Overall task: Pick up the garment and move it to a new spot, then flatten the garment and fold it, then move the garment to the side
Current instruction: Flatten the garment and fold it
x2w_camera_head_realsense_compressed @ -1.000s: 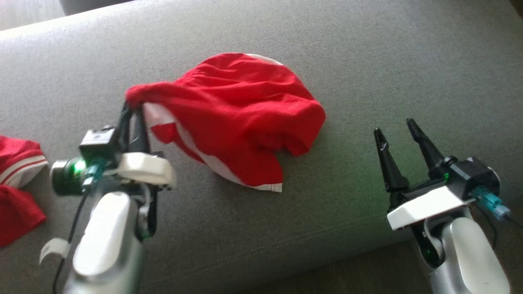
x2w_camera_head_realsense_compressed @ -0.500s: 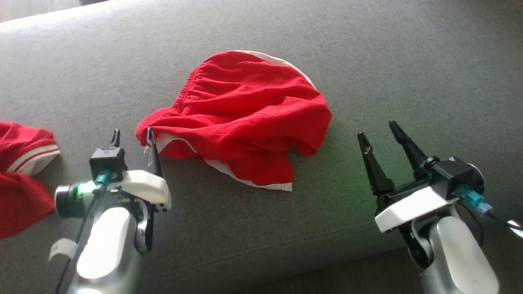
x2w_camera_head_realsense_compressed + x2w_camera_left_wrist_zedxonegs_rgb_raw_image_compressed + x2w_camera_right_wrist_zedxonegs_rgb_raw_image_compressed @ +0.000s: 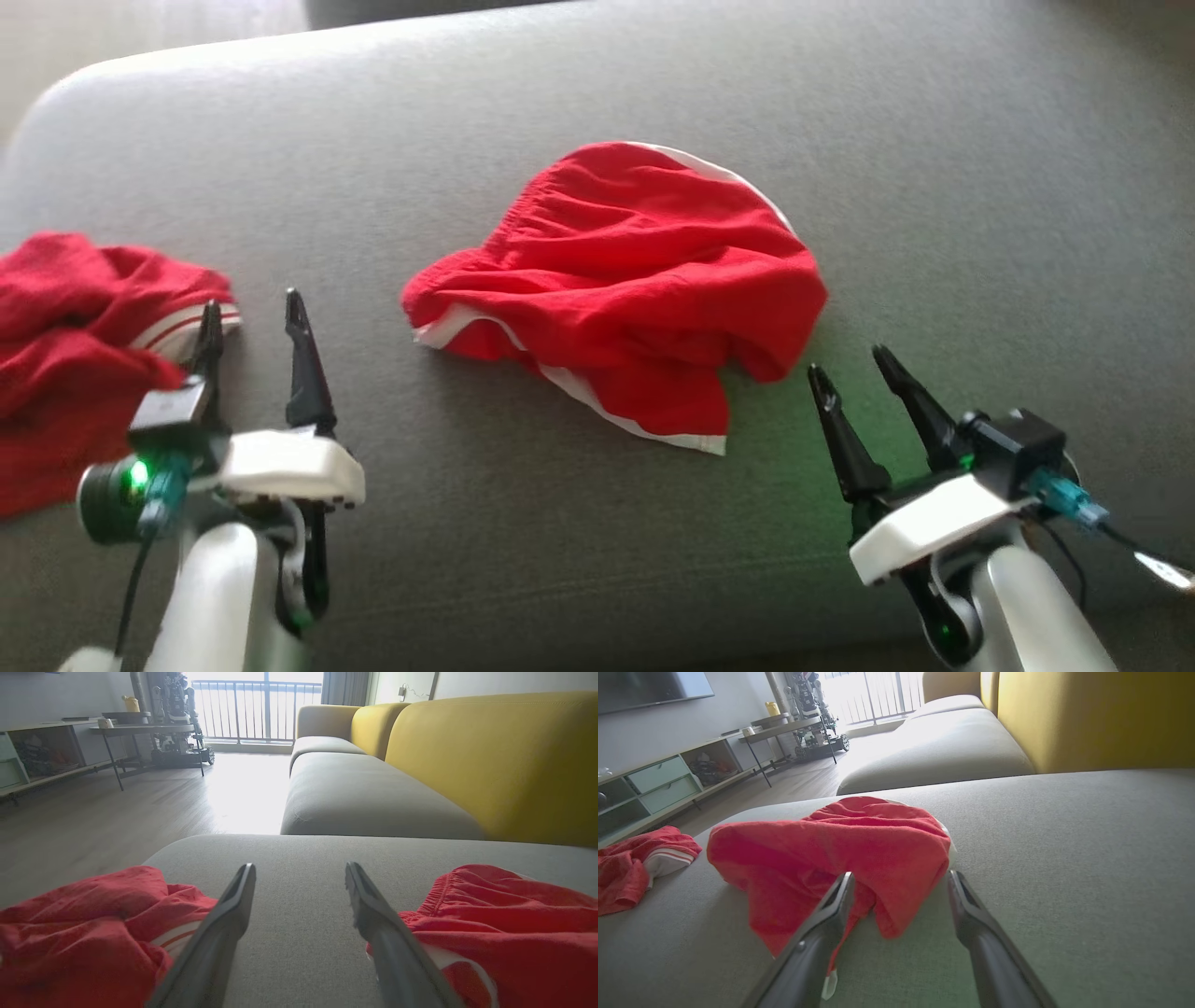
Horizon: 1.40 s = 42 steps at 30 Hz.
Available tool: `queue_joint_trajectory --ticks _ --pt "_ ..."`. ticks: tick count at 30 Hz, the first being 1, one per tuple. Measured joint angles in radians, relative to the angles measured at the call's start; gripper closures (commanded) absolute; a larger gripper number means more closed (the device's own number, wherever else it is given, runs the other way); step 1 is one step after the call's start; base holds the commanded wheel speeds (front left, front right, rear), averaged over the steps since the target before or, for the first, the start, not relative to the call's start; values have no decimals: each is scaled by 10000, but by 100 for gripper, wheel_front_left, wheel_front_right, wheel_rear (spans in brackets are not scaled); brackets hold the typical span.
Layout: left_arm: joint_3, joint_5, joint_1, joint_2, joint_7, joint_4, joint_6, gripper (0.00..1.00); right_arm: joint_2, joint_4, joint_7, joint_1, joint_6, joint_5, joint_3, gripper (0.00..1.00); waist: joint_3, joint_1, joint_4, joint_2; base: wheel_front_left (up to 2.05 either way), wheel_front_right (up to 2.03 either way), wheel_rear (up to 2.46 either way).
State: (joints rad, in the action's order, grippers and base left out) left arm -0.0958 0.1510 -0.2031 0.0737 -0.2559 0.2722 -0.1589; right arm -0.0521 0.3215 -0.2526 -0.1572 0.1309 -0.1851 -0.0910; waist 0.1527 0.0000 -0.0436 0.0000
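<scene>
Both jaws were spread, holding nothing, flanking crumpled garment (image 3: pixel 621 280) on sofa (image 3: pixel 934 187); shd've pinched waistband ends, tugged flat.

We record on the left gripper (image 3: pixel 252 303) and the right gripper (image 3: pixel 848 362) two long black tapering fingers (image 3: pixel 305 378) each, set on a white wedge-shaped housing (image 3: pixel 280 464) above a glossy silver-grey forearm (image 3: pixel 210 597). We note a dark cylindrical module (image 3: pixel 101 493) with a green lamp (image 3: pixel 138 473) at the left wrist, and a teal connector (image 3: pixel 1064 495) with a black cable (image 3: pixel 1116 539) at the right.
</scene>
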Motion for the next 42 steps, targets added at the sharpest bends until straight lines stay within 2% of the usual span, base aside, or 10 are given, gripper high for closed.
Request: queue_joint_trajectory --ticks 4,10,18,22,27,36,37,38,42 --pt "-107 -186 616 -96 -2 -719 364 0 -2 136 0 224 0 -81 151 0 -159 0 433 0 0 0 0" --pt "-228 -326 1476 -165 -2 -865 464 0 0 349 2 548 0 320 196 0 -445 0 1116 0 0 0 0" --pt "-299 -219 1825 -224 -2 -1112 535 0 0 625 63 566 0 349 94 0 -731 0 1564 0 0 0 0" --pt "-516 -221 1815 -234 -2 -1114 570 0 6 1164 238 659 0 -301 -219 0 -666 0 1781 0 0 0 0" --pt "-648 -217 1788 -259 -2 -1108 610 0 2 2105 339 575 0 -744 -142 0 -404 0 2206 0 0 0 0" --pt "-853 -113 1757 -259 -2 -1064 531 0 -2 3361 219 -346 0 -1430 -238 0 -54 0 2764 0 0 0 0" --pt "-855 -115 1744 -259 -2 -1058 531 0 -8 3480 186 -434 0 -1551 -318 55 -34 0 2799 0 0 0 0" --pt "-857 -115 1733 -259 -2 -1058 531 0 -10 3578 136 -515 0 -1584 -403 100 -15 0 2821 0 0 0 0" --pt "-853 -115 1722 -259 -2 -1060 514 0 -6 3845 132 -759 0 -1455 -458 100 -8 0 2780 0 0 0 0"
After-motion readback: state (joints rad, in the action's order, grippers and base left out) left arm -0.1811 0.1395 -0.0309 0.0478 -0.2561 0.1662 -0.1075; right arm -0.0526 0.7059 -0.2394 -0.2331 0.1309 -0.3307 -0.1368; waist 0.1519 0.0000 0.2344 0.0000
